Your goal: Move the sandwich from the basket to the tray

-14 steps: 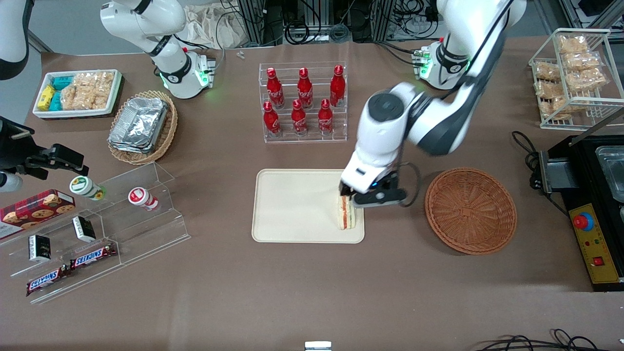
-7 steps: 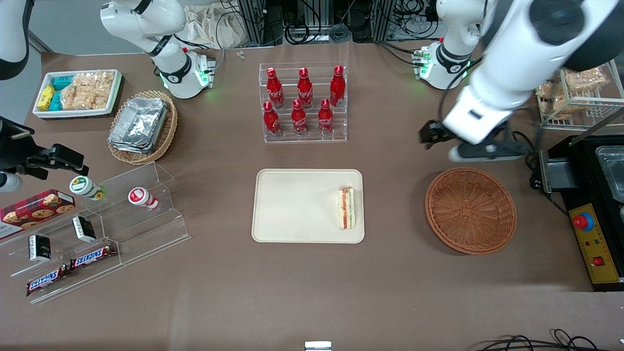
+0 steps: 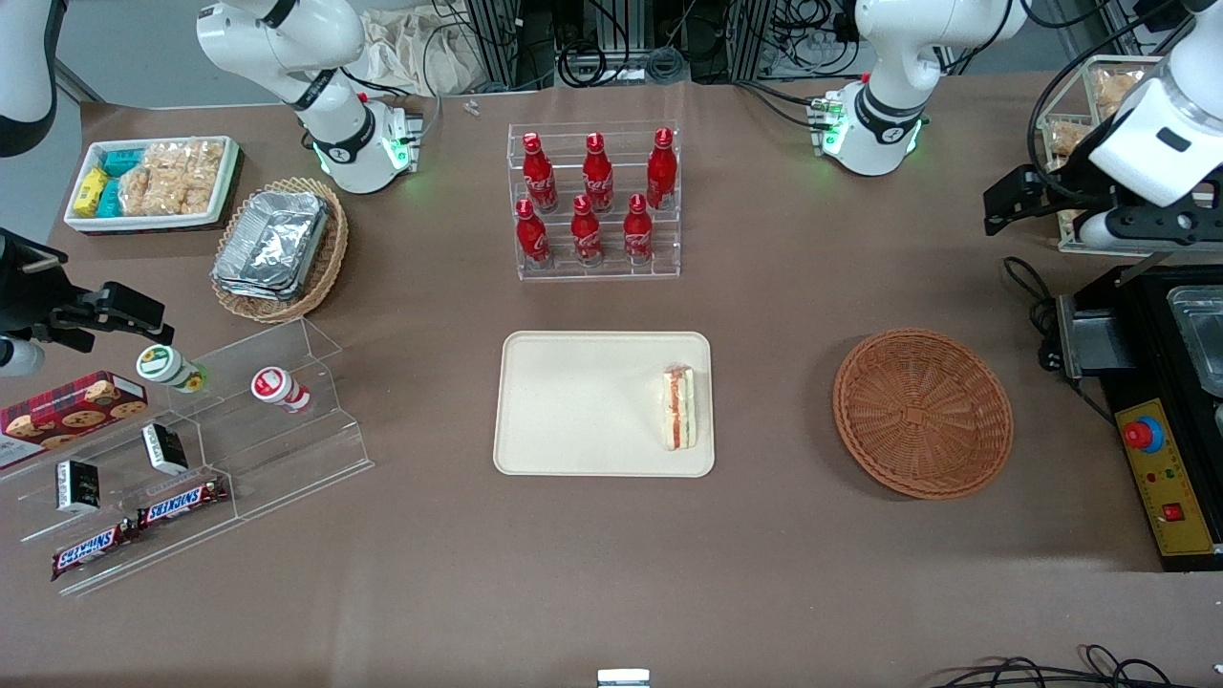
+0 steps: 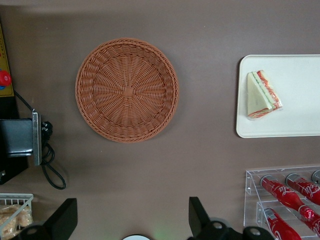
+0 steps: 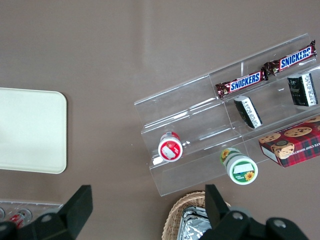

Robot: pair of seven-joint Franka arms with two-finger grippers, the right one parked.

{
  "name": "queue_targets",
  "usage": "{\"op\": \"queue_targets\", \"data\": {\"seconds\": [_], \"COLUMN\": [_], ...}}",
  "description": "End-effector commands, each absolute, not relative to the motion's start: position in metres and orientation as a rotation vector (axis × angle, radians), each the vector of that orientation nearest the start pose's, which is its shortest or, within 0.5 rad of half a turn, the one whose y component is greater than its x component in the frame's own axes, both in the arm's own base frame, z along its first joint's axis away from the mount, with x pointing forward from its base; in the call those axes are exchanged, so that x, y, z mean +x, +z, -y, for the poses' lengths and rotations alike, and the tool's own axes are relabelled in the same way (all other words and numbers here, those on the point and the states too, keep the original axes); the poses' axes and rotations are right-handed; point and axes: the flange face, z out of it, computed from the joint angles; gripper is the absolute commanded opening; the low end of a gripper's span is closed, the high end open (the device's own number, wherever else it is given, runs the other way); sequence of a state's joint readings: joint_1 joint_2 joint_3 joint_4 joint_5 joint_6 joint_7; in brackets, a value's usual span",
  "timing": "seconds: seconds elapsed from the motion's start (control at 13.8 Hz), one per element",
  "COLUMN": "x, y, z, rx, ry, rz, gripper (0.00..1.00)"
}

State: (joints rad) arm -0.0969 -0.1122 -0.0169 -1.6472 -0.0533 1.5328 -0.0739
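Observation:
The sandwich (image 3: 679, 409) lies on the cream tray (image 3: 573, 401), near the tray edge that faces the round orange-brown basket (image 3: 922, 413). The basket holds nothing. My left gripper (image 3: 1001, 204) is open and holds nothing. It hangs high above the table, farther from the front camera than the basket and toward the working arm's end, near the wire rack. The left wrist view shows the basket (image 4: 127, 90), the tray (image 4: 295, 115) and the sandwich (image 4: 262, 95) far below the spread gripper (image 4: 131, 220).
A clear rack of red bottles (image 3: 594, 205) stands farther from the camera than the tray. A wire rack of snack packets (image 3: 1127, 153) and a black appliance (image 3: 1166, 382) sit at the working arm's end. An acrylic stand with snacks (image 3: 191, 449) lies toward the parked arm's end.
My gripper let go of the sandwich on the tray, then rose and swung away past the basket toward the working arm's end. The sandwich stays where it was set.

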Motion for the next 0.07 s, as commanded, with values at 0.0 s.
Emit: {"op": "queue_targets", "data": {"seconds": [0.0], "x": [0.5195], "y": [0.6481], "z": [0.0688], "rx": [-3.196], "ry": [0.005], "rz": [-0.105], "gripper": [1.00]}}
